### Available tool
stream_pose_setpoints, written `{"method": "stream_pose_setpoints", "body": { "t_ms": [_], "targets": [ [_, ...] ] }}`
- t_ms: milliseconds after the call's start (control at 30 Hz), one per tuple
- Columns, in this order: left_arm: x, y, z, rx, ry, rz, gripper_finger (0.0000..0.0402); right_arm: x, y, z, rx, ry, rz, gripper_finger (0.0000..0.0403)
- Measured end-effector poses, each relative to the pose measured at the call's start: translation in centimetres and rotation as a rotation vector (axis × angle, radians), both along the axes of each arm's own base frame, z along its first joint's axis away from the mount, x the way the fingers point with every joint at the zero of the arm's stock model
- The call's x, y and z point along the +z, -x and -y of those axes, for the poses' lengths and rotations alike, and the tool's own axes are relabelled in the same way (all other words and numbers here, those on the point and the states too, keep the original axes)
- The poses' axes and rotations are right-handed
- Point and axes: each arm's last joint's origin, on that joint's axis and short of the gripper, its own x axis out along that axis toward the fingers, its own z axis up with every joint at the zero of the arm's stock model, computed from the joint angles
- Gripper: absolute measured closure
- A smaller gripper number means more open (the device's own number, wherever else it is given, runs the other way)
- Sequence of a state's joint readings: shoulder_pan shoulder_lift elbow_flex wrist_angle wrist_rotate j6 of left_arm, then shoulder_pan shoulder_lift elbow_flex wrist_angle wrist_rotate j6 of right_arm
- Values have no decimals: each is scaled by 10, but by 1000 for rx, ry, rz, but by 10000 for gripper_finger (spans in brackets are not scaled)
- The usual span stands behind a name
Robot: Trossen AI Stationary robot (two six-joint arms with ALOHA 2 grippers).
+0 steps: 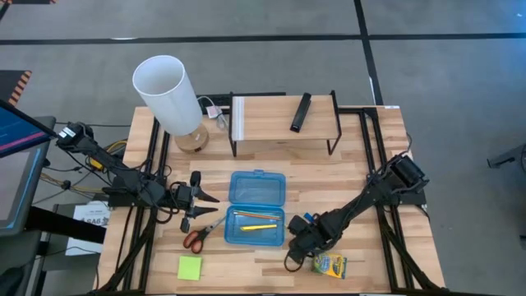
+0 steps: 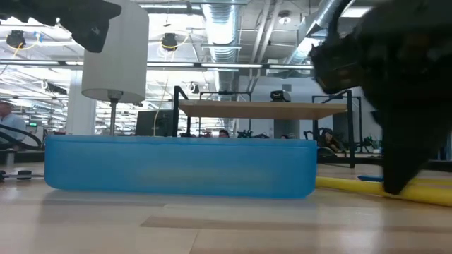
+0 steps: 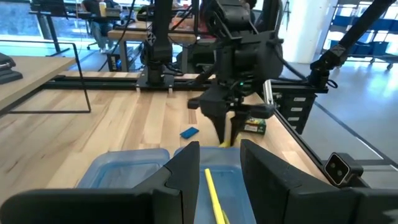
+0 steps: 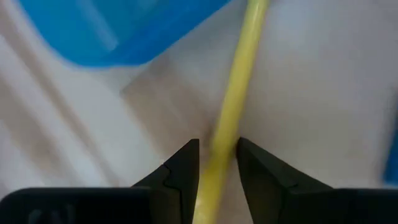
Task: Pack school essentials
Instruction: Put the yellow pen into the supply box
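Right pincer (image 4: 217, 163) straddles a yellow pencil (image 4: 236, 87) on the wooden counter (image 1: 362, 164), at the translucent blue case's (image 1: 257, 187) four o'clock. Left pincer (image 1: 200, 205) hovers released at nine o'clock.

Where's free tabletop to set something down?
Bare wood: the strip between shelf and blue case, and the front edge between sticky-note pad and crayon box. Crowded: left of the case by scissors and left gripper; right of it by right gripper.
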State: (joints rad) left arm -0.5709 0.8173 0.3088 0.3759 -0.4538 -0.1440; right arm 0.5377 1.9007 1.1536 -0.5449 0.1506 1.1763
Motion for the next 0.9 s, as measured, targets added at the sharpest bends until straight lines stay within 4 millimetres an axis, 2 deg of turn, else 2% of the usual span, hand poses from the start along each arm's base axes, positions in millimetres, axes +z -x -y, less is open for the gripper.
{"method": "stream_pose_setpoints", "body": {
  "t_ms": [200, 333, 667, 900],
  "targets": [
    [0, 0, 0, 0, 0, 0, 299, 4, -1, 12, 3, 13, -30, 266],
    [0, 0, 0, 1, -1, -2, 299, 16, 2, 13, 33, 12, -19, 266],
    [0, 0, 0, 2, 3, 3, 299, 17, 22, -1, 165, 54, -107, 266],
    [1, 0, 0, 4, 5, 4, 299, 12, 34, -9, 177, 98, -151, 266]
  ]
}}
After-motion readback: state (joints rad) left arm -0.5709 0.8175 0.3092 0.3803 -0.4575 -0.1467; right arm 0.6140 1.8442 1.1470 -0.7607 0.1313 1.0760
